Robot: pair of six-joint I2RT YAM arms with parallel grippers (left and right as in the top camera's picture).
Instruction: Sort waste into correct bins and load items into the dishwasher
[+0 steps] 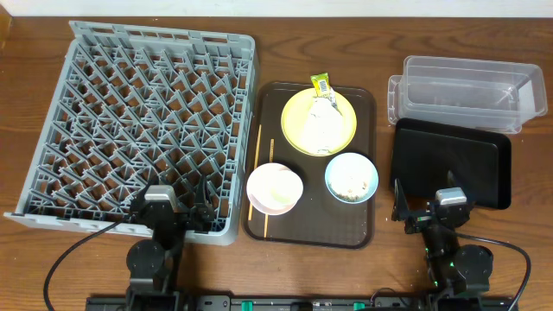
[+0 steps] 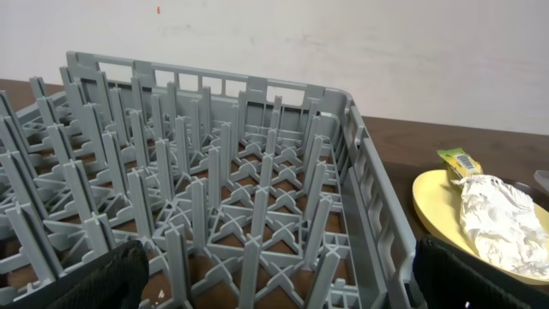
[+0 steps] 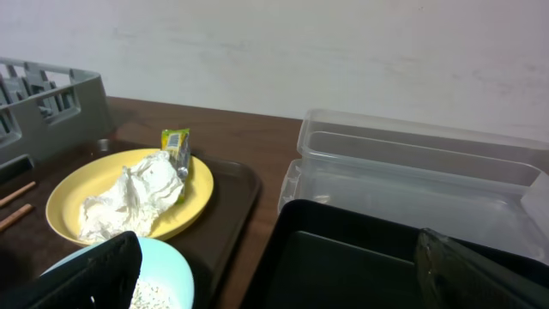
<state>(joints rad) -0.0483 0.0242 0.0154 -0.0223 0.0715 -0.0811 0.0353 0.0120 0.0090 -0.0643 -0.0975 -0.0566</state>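
The grey dish rack (image 1: 138,121) fills the left side and most of the left wrist view (image 2: 214,172). On the brown serving tray (image 1: 363,233) sit a yellow plate (image 1: 298,125) with a crumpled napkin (image 1: 321,121) and a yellow-green wrapper (image 1: 320,85), a light blue bowl (image 1: 352,177) with beige crumbs, a white-pinkish bowl (image 1: 275,188), and chopsticks (image 1: 255,164) along its left edge. A clear tub (image 1: 467,91) and black tray (image 1: 449,160) lie at right. My left gripper (image 1: 164,212) is open over the rack's near edge. My right gripper (image 1: 432,207) is open at the black tray's near edge.
The right wrist view shows the plate (image 3: 77,193), napkin (image 3: 129,197), wrapper (image 3: 176,142), blue bowl (image 3: 163,275), black tray (image 3: 343,257) and clear tub (image 3: 412,163). Bare wooden table lies between the serving tray and the bins. Cables trail at the front edge.
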